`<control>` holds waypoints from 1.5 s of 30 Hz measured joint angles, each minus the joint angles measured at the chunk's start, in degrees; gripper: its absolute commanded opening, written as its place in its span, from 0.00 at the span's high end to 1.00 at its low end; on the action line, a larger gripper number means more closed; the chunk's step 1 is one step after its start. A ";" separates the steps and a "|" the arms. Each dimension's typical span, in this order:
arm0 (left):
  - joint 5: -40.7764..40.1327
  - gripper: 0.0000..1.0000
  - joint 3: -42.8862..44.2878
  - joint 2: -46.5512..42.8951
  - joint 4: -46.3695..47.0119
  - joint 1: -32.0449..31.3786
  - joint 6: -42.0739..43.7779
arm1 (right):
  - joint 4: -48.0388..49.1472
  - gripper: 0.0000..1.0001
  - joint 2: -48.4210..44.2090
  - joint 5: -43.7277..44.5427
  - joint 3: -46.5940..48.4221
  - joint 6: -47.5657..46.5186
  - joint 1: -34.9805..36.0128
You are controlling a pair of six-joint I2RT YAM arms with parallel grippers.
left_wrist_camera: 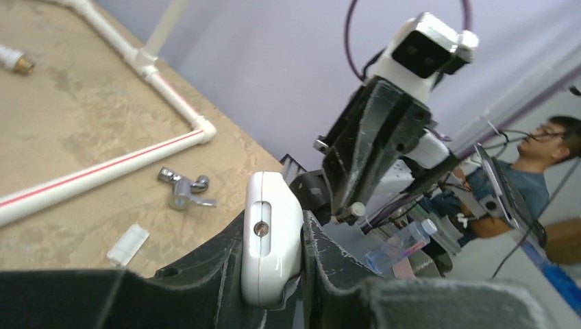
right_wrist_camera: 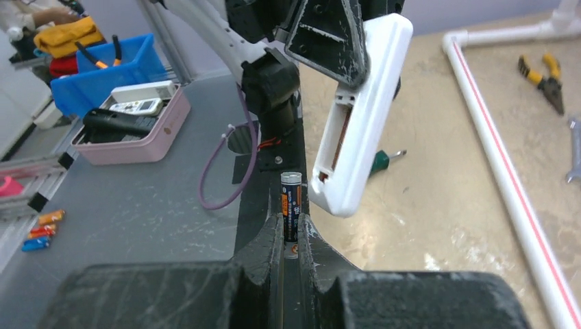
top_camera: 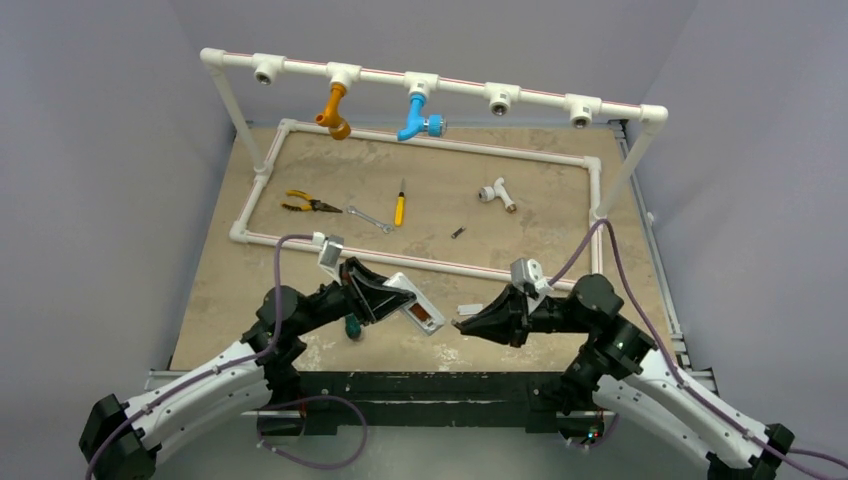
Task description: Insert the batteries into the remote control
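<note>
Left gripper (left_wrist_camera: 274, 277) clamped the white remote control (left_wrist_camera: 273, 226) above the table (top_camera: 225, 295) near its front edge, battery bay (right_wrist_camera: 338, 147) exposed, while the right gripper (right_wrist_camera: 290, 243) pinched one battery (right_wrist_camera: 290, 202) about level just beside it, a second battery (top_camera: 457, 232) lying well apart on the table.

Glossy plastic remote control (left_wrist_camera: 270, 240), rough matt table (left_wrist_camera: 82, 116)

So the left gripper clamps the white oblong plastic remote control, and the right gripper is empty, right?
Not quite. The right gripper isn't empty: it pinches a slim dark cylindrical battery, as the right wrist view shows. The left gripper does clamp the remote control.
</note>
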 measured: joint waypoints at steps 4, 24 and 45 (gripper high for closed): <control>-5.11 1.00 -2.38 4.52 0.20 0.00 -4.55 | -5.33 1.00 6.21 9.14 4.22 2.19 6.62; -8.52 1.00 -5.20 6.51 2.78 0.02 -12.83 | -31.32 1.00 34.23 45.97 27.96 7.56 23.80; -9.14 1.00 -5.90 8.31 2.89 0.02 -13.90 | -29.40 1.00 40.28 46.88 29.51 11.06 24.13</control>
